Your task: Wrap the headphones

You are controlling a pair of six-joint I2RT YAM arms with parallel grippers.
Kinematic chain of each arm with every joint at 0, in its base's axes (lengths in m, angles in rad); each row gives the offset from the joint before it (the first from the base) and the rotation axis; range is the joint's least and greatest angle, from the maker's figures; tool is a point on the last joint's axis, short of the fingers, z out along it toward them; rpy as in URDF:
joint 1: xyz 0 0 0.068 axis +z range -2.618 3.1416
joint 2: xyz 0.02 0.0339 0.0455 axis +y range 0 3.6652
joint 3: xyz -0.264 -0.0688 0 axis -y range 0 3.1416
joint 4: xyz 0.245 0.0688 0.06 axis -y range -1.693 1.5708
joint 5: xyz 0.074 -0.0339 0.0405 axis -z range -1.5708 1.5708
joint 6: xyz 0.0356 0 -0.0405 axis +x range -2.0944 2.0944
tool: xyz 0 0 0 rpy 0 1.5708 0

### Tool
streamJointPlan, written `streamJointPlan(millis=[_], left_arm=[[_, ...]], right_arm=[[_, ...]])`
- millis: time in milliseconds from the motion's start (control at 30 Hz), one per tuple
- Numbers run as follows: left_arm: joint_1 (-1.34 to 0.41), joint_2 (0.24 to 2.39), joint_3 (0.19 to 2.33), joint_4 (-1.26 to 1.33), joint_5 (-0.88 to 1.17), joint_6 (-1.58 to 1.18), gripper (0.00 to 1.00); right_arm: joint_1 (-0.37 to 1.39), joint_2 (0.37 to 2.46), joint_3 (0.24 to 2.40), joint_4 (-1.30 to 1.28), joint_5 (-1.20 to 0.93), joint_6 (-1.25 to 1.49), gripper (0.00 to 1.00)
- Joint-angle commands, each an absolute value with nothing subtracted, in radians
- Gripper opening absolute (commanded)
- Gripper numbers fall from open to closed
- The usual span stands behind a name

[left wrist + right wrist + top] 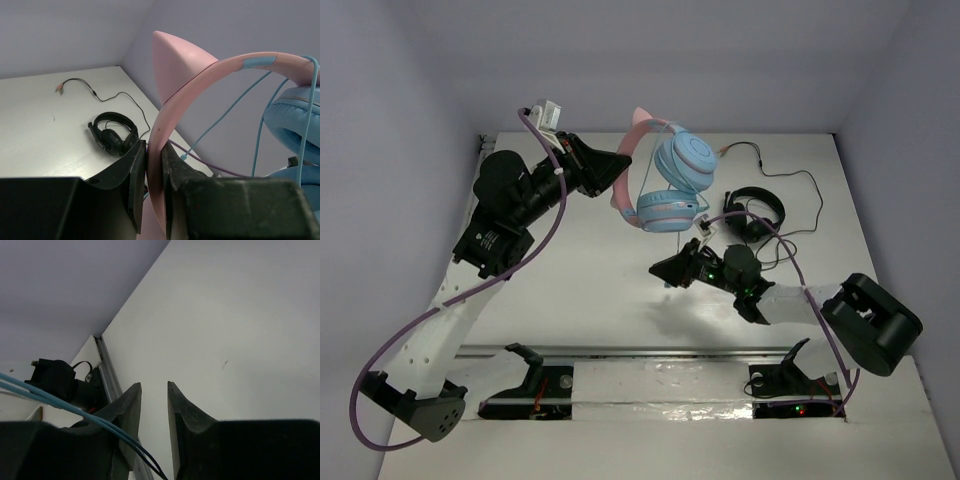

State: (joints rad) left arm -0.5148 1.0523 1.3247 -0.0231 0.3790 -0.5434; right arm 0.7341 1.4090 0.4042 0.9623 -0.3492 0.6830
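Note:
The headphones (675, 185) hang in the air over the back of the table, light-blue earcups stacked and the pink cat-ear headband (200, 75) turned to the left. My left gripper (625, 163) is shut on the headband, which sits pinched between its fingers (135, 170). The thin light-blue cable (260, 135) loops past the earcup (292, 125). My right gripper (662, 268) hovers lower, in front of the headphones, jaws apart with an empty gap at the tips (154, 386). Two strands of blue cable (50, 399) cross its left finger and run down toward the base of the jaws.
Black headphones (752, 215) lie on the table at the back right, their black cable (800, 180) trailing toward the back wall. A metal rail (620, 352) runs along the near edge. Walls close in on three sides.

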Motion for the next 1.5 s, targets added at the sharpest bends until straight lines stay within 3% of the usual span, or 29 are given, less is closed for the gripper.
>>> streamJointPlan(millis=[0, 67, 200, 367, 600, 1000, 1267, 1467], left_arm=[[-0.511, 1.028, 1.375, 0.132, 0.310, -0.609, 0.00], [-0.502, 1.022, 1.367, 0.144, 0.301, -0.614, 0.00], [-0.502, 1.025, 1.364, 0.146, 0.255, -0.615, 0.00], [-0.502, 1.028, 1.356, 0.135, 0.123, -0.583, 0.00], [-0.502, 1.043, 1.198, 0.199, -0.254, -0.551, 0.00], [-0.512, 1.178, 1.068, 0.210, -0.627, -0.451, 0.00], [-0.590, 1.279, 0.927, 0.232, -0.696, -0.449, 0.00], [-0.779, 1.304, 0.842, 0.248, -0.744, -0.433, 0.00]], right_arm=[[0.739, 1.413, 0.390, 1.060, -0.354, 0.690, 0.35], [0.750, 1.419, 0.387, 1.062, -0.354, 0.690, 0.33], [0.772, 1.419, 0.382, 1.042, -0.321, 0.692, 0.00], [0.833, 1.402, 0.391, 0.918, -0.240, 0.698, 0.00], [1.029, 1.309, 0.518, 0.554, -0.033, 0.699, 0.00], [1.294, 1.213, 0.751, 0.063, 0.150, 0.706, 0.00], [1.365, 1.144, 1.011, -0.348, 0.202, 0.614, 0.00], [1.365, 1.134, 1.182, -0.526, 0.349, 0.470, 0.00]])
